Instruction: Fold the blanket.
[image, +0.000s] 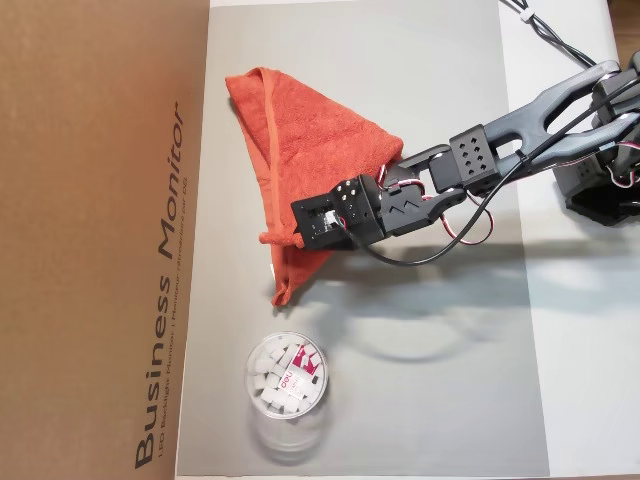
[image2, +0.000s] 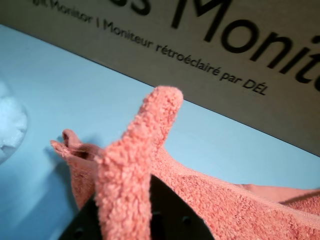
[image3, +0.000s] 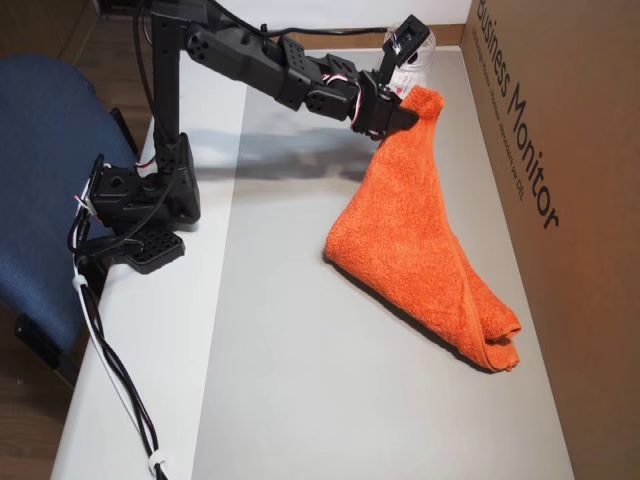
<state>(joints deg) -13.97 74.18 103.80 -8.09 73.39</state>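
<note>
The blanket (image: 310, 140) is an orange-red terry towel lying bunched in a rough triangle on the grey mat (image: 430, 390). My gripper (image: 293, 236) is shut on one corner of it and holds that corner up off the mat. In the other overhead view the blanket (image3: 410, 230) hangs from the gripper (image3: 408, 106) and slopes down to a folded heap near the box. The wrist view shows a blanket (image2: 135, 150) edge standing up between the black fingers (image2: 172, 217).
A clear round tub (image: 285, 375) of white pieces stands on the mat beside the lifted corner; the tub (image2: 7, 125) shows at the wrist view's left edge. A cardboard monitor box (image: 100, 200) walls one side. The arm base (image3: 140, 195) and a blue chair (image3: 40, 180) sit opposite.
</note>
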